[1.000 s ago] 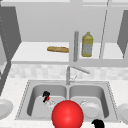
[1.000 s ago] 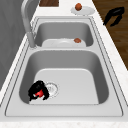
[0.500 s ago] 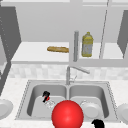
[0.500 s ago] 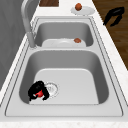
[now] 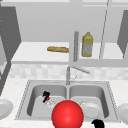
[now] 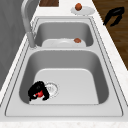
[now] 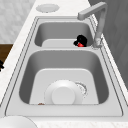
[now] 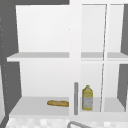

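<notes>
The left robot hand (image 6: 37, 91) is curled around a small red ball (image 6: 39, 94) in the left basin's (image 6: 75, 82) back corner beside the drain (image 6: 51, 88) (right robot hand (image 6: 113, 16) idle, fingers relaxed), and a loosened grip might let it roll.

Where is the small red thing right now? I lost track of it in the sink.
The small red thing sits in the left hand, whose fingers curl round it, low in the left basin beside the drain.
</notes>
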Controlling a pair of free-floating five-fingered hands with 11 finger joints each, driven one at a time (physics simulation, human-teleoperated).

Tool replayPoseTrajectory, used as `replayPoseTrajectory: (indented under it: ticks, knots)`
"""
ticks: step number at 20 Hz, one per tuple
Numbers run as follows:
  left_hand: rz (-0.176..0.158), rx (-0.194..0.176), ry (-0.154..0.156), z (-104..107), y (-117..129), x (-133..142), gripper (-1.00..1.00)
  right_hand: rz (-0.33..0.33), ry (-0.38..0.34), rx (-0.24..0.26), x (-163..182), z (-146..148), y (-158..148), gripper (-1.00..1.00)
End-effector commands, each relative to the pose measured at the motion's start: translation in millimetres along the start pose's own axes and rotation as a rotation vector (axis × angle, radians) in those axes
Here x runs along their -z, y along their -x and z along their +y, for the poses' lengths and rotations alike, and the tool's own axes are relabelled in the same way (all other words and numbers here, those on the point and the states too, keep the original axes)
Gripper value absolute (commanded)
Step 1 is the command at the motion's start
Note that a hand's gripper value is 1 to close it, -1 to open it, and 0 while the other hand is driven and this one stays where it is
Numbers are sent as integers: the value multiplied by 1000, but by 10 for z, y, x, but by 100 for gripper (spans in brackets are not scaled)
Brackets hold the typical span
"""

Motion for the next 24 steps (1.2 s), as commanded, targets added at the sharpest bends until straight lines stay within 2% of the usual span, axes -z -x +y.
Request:
replayPoseTrajectory:
  ticks: [1,6,7,8,9,10,11,12,13,15,16,17,18,19,20,22,24]
  knots:
    - [19,53,-3,-137,-200,-105,100,0,0,0,0,0,0,0]
    - [22,58,6,-253,-234,-9,100,0,0,0,0,0,0,0]
    - [17,51,5,-266,-225,-1,-100,0,0,0,0,0,0,0]
    - [32,0,-33,-205,-271,52,-100,0,0,0,0,0,0,0]
    - [-30,47,-7,-146,-158,-26,-100,0,0,0,0,0,0,0]
    - [-73,18,-5,-92,-125,-73,-100,0,0,0,0,0,0,0]
    - [-94,-40,-15,-47,-105,-141,-100,0,0,0,0,0,0,0]
    - [-117,-74,-14,-18,-84,-161,-100,0,0,0,0,0,0,0]
    - [-130,-92,-2,14,-76,-201,-100,0,0,0,0,0,0,0]
    - [-126,-79,5,140,-256,-109,-100,0,0,0,0,0,0,0]
    - [-131,-89,5,192,-272,-90,-100,0,0,0,0,0,0,0]
    - [-86,-108,-15,195,-321,-10,-100,0,0,0,0,0,0,0]
    - [-31,-118,-24,190,-357,81,-100,0,0,0,0,0,0,0]
    - [9,-127,-34,196,-352,137,-100,0,0,0,0,0,0,0]
    - [30,-129,-31,175,-355,169,-100,0,0,0,0,0,0,0]
    - [39,-135,-11,119,-353,190,-100,0,0,0,0,0,0,0]
    - [46,-128,28,33,-373,198,-100,0,0,0,0,0,0,0]
